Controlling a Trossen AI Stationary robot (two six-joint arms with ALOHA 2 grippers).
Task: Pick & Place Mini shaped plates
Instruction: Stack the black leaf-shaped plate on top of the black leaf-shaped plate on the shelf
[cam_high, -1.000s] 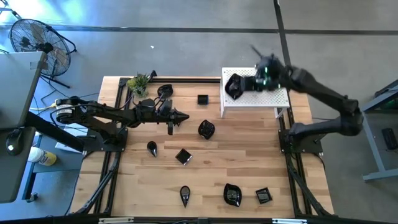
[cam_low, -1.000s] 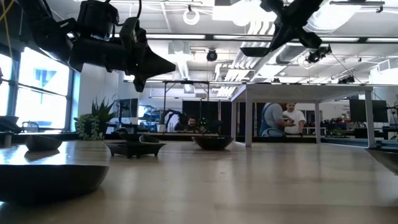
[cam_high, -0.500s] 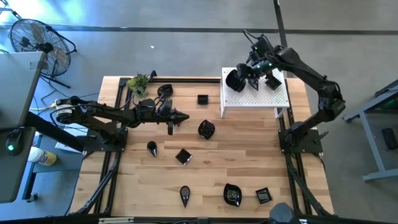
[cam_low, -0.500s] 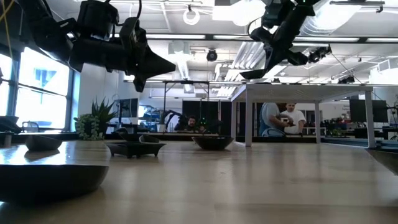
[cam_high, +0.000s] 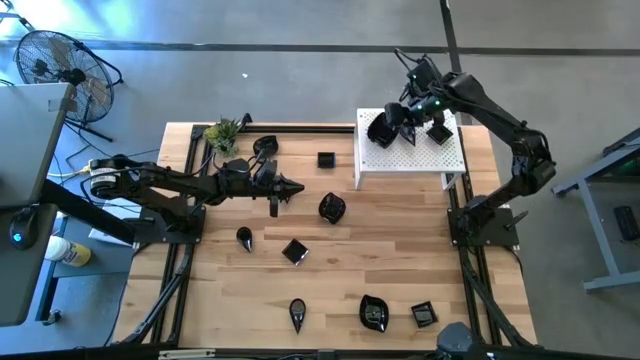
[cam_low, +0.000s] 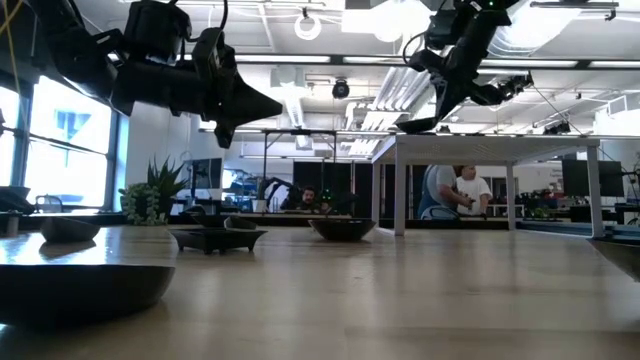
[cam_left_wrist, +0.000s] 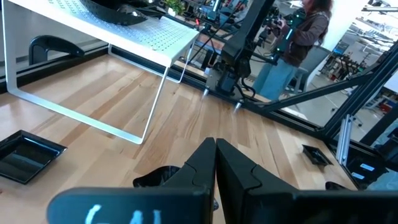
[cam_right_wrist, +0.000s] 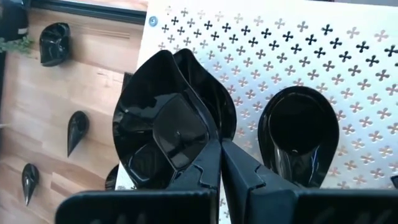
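— Black and glossy, is a wavy-edged plate (cam_right_wrist: 163, 127) being gripped by the right end effector (cam_right_wrist: 219, 163)?

— Yes. Its rim is being pinched between the two dark fingers, which are closed almost together on it. It is being held over the white perforated platform (cam_high: 440, 152) at the far right of the tabletop (cam_high: 400, 260), as is shown in the high view.

— What is lying beside it on the platform?

— A teardrop plate (cam_right_wrist: 298, 137) is resting on the perforated surface, just beside the held one.

— And the left end effector (cam_high: 283, 190)?

— It is being held above the wooden tabletop left of centre, with its fingers (cam_left_wrist: 239, 171) pressed together and nothing gripped between them.

— Where are the other mini plates being seen?

— Scattered on the wood: a square plate (cam_high: 326, 159) near the platform's left edge, a rounded wavy plate (cam_high: 332, 208) at centre, a tilted square plate (cam_high: 294, 251), two teardrop plates (cam_high: 244, 238) toward the left and front, and a wavy dish (cam_high: 374, 313) with a small square dish (cam_high: 424, 316) just beside it at the front. A small green plant (cam_high: 223, 133) is standing at the far left corner.
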